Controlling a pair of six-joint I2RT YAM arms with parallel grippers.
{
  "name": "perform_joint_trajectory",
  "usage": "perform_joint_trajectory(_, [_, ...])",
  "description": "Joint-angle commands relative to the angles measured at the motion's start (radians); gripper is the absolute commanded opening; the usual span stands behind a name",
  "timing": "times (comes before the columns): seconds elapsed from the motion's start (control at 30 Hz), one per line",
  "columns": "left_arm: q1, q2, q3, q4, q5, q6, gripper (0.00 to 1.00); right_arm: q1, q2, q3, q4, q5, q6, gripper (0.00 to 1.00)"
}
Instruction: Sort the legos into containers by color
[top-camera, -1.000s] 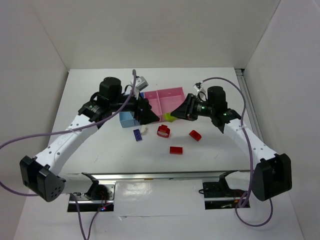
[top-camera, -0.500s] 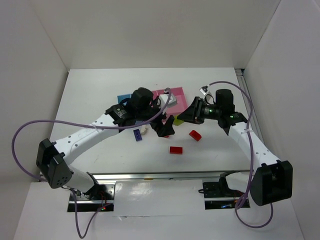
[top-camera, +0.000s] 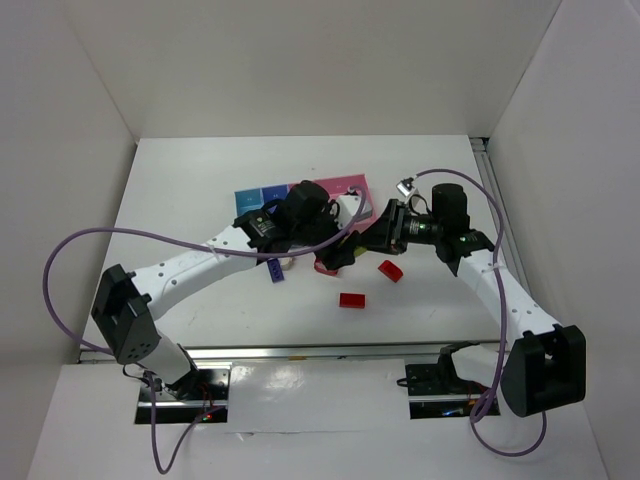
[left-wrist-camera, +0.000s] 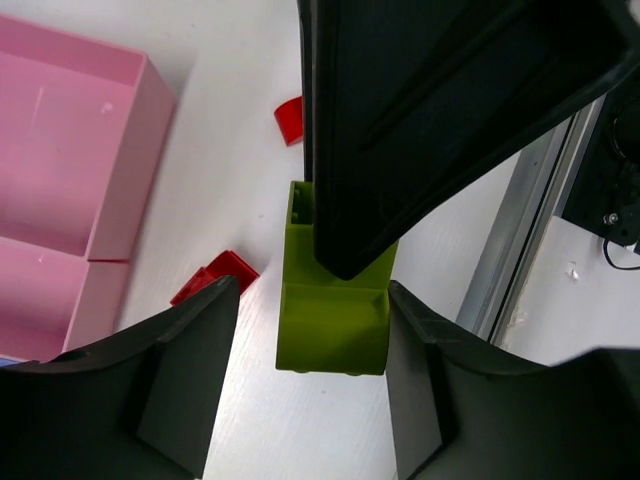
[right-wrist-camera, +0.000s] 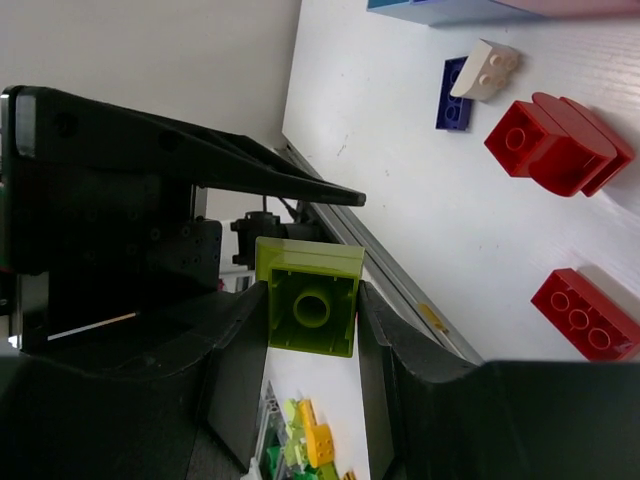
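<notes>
Lime brick (right-wrist-camera: 310, 310) clamped in right pincer (right-wrist-camera: 312, 290), over the counter (top-camera: 200, 200) near the pink bins (left-wrist-camera: 130, 160). Hollow underside faces the right wrist, long axis along the fingers. Left pincer (left-wrist-camera: 312, 288) spread wide, straddling it. Pink bins: bare floors. Blue bins (top-camera: 250, 197) partly hidden by left arm (top-camera: 200, 262). Brick partly hidden in top view.

Both arms reach inward, the left gripper (left-wrist-camera: 312, 292) spread wide, the right gripper (right-wrist-camera: 312, 300) (clamped on a lime green lego (left-wrist-camera: 335, 325)) tip-first between the left one's fingers.
</notes>
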Motion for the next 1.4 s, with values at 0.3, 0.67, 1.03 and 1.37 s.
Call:
perform_joint_trajectory(0.3, [-0.008,-0.022,0.035,0.055,0.019,0.003,0.35,0.016,-0.031,-0.002,0.051,-0.031,0.013,0.37])
perform_joint_trajectory(0.67, [0.052,-0.048,-0.010,0.055,0.022,-0.016,0.00,-0.094,0.018,0.073,-0.013,-0.071,-0.039,0.35])
perform_joint_trajectory(1.03, [0.199,-0.039,-0.017,0.055,0.046,-0.178,0.00,-0.049,0.167,0.213,0.005,0.202,-0.053,0.39])
perform_joint_trajectory(1.37, [0.331,0.262,0.302,-0.146,0.017,-0.384,0.00,0.056,0.455,0.416,0.007,0.668,-0.097,0.42])
